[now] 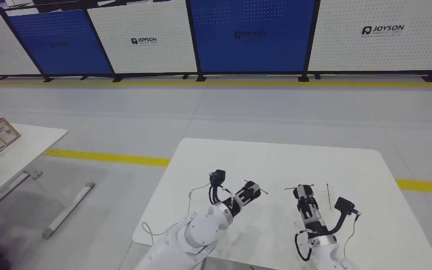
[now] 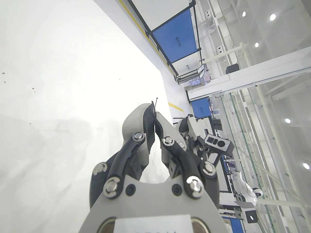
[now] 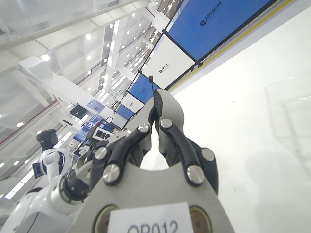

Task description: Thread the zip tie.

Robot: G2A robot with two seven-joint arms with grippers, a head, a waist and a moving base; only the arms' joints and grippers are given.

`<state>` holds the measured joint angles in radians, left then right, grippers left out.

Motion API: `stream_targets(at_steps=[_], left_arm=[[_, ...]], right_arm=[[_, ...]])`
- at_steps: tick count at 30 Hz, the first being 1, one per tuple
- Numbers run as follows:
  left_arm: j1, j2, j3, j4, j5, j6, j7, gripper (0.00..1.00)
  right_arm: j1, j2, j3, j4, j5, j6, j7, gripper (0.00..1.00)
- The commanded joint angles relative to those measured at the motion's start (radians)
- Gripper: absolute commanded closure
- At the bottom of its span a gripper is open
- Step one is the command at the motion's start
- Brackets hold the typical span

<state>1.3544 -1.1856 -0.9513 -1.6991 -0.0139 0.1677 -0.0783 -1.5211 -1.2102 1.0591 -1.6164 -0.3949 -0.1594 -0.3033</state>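
- Left gripper [image 2: 154,113]: the fingers are pressed together on a thin black strip [image 2: 155,102]. The strip stands out past the pads on both sides.
- Right gripper [image 3: 156,98]: the fingers are closed on the zip tie [image 3: 152,85]. Its short free end, with the small square head, sticks out beyond the fingertips.
- Top view: the left gripper [image 1: 254,190] and the right gripper [image 1: 302,192] hang side by side over the near half of the white table [image 1: 270,155]. They are near each other but not touching.
- Top view: the black strip [image 1: 263,191] points from the left gripper toward the right one. The zip tie [image 1: 289,188] points from the right gripper back toward the left. The two ends face each other across an open gap.
- Whether the strip in the left gripper is the tail of the same tie or a separate piece cannot be told.
- A further thin dark strip [image 1: 328,193] shows over the table just outside the right gripper, running away from the robot. Whether it lies on the surface cannot be told.
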Motion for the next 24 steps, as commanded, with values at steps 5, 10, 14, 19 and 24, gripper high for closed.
stream_targets(at_steps=[5, 10, 14, 19, 24], left_arm=[[0.000, 0.000, 0.000, 0.000, 0.000, 0.000, 0.000, 1.00], [0.000, 0.000, 0.000, 0.000, 0.000, 0.000, 0.000, 1.00], [0.000, 0.000, 0.000, 0.000, 0.000, 0.000, 0.000, 1.00], [0.000, 0.000, 0.000, 0.000, 0.000, 0.000, 0.000, 1.00], [0.000, 0.000, 0.000, 0.000, 0.000, 0.000, 0.000, 1.00]], right_arm=[[0.004, -0.015, -0.034, 0.042, -0.016, -0.033, -0.032, 1.00], [0.010, -0.022, -0.041, 0.052, 0.007, -0.031, -0.011, 1.00], [0.010, -0.022, -0.041, 0.052, 0.007, -0.031, -0.011, 1.00], [-0.001, -0.025, -0.020, 0.031, 0.067, -0.050, 0.006, 1.00], [0.008, -0.035, -0.021, 0.045, 0.165, -0.065, 0.066, 1.00]])
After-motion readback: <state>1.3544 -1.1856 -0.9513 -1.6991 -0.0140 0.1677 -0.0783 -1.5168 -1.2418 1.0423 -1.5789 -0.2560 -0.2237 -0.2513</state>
